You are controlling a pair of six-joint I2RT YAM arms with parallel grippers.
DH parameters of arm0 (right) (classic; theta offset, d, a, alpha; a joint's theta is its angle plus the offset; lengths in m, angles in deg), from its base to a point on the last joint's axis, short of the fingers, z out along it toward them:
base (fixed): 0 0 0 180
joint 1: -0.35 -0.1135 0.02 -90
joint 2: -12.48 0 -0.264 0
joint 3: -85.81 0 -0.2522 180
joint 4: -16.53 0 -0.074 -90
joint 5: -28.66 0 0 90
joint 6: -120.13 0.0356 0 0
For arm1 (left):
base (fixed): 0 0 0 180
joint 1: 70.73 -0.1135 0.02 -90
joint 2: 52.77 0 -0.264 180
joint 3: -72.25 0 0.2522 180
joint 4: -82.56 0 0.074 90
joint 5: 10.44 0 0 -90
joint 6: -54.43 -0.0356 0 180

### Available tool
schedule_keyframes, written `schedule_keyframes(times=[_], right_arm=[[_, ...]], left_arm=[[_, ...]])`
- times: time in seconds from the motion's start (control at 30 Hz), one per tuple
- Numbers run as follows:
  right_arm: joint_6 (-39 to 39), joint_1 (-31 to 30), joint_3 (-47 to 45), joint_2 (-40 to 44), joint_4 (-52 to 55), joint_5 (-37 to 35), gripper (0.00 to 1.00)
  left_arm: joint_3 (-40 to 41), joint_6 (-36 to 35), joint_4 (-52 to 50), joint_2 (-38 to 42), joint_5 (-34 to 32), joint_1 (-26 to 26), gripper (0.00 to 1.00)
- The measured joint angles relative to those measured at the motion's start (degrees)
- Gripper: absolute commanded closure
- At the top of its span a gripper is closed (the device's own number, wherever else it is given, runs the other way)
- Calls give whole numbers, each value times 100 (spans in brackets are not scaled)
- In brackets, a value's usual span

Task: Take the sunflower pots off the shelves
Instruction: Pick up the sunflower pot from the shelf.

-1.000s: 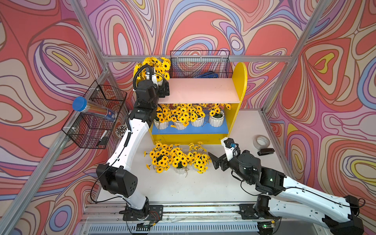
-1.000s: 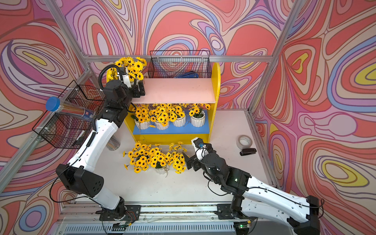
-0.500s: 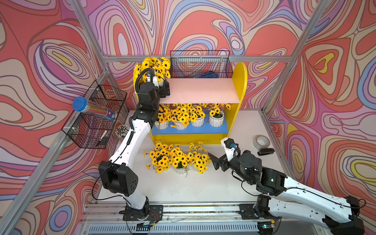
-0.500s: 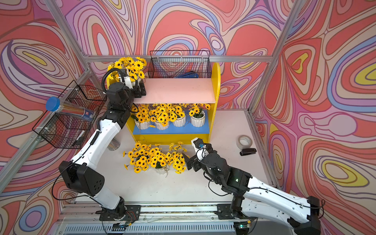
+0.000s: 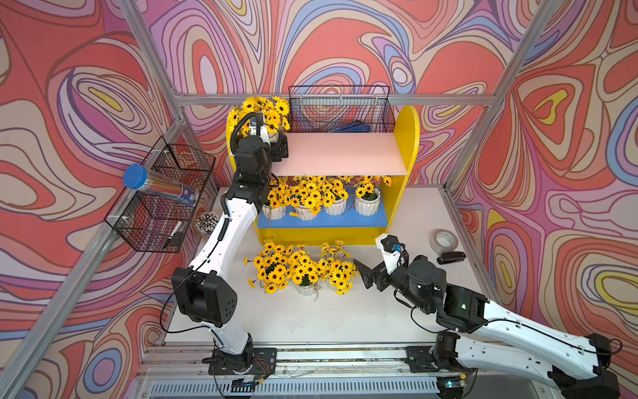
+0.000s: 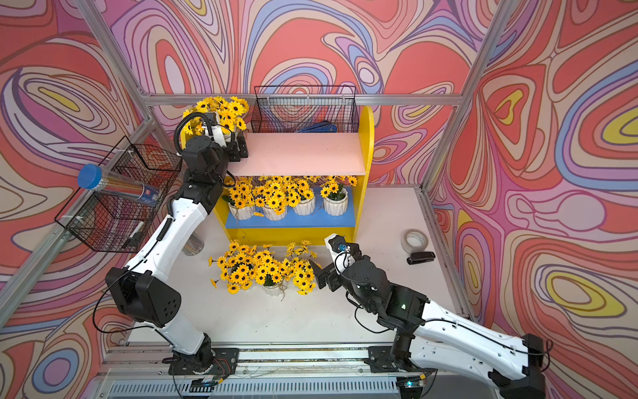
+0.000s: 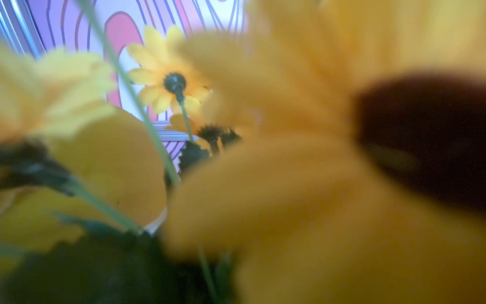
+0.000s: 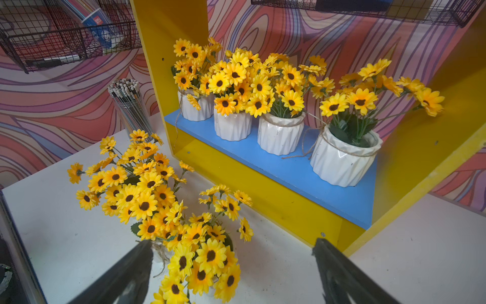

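Left arm has nudged a bit further in toward the shelves [image 5: 411, 138] since a second ago; right arm hasn't budged. The left gripper [image 5: 278, 148] is at the left end of the pink upper board [image 5: 341, 152], jaws spread wide at the base of the top pot [image 5: 269, 108], the only one up there. Can't tell if the pads touch it, as the pot body is mostly hidden behind the wrist. The left wrist view is mostly blurred petals right up against the lens.

Four sunflower pots [image 8: 281, 136] stand upright in a row on the blue lower board [image 5: 324, 221], blooms overlapping. A clump of pots [image 5: 300, 273] sits on the table [image 5: 293, 317] just in front of the shelves; the count is unclear under the flowers.

The right gripper [image 8: 232, 243] is well above the table just beside that clump, jaws wide apart, holding nothing.

A wire basket [image 5: 340, 110] hangs on the back wall behind the upper board. A side basket [image 5: 158, 207] on the left wall carries a blue-capped tube [image 5: 155, 184], with a pencil cup [image 5: 206, 221] below it. A tape roll [image 5: 444, 240] and a stapler [image 5: 450, 257] lie near each other at the table's right edge, well apart from the pots
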Motion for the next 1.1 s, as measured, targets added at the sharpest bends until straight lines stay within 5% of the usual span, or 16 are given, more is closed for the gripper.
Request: schedule_keyframes(times=[0.4, 0.7, 1.1], right_arm=[[-24, 0, 0, 33, -2, 44, 2], [-59, 0, 0, 35, -44, 44, 3], [-66, 0, -2, 35, -162, -9, 3]], left_arm=[[-66, 2, 26, -61, 44, -35, 27], [9, 0, 72, -17, 186, -63, 100], [-35, 57, -514, 214, 789, -105, 100]])
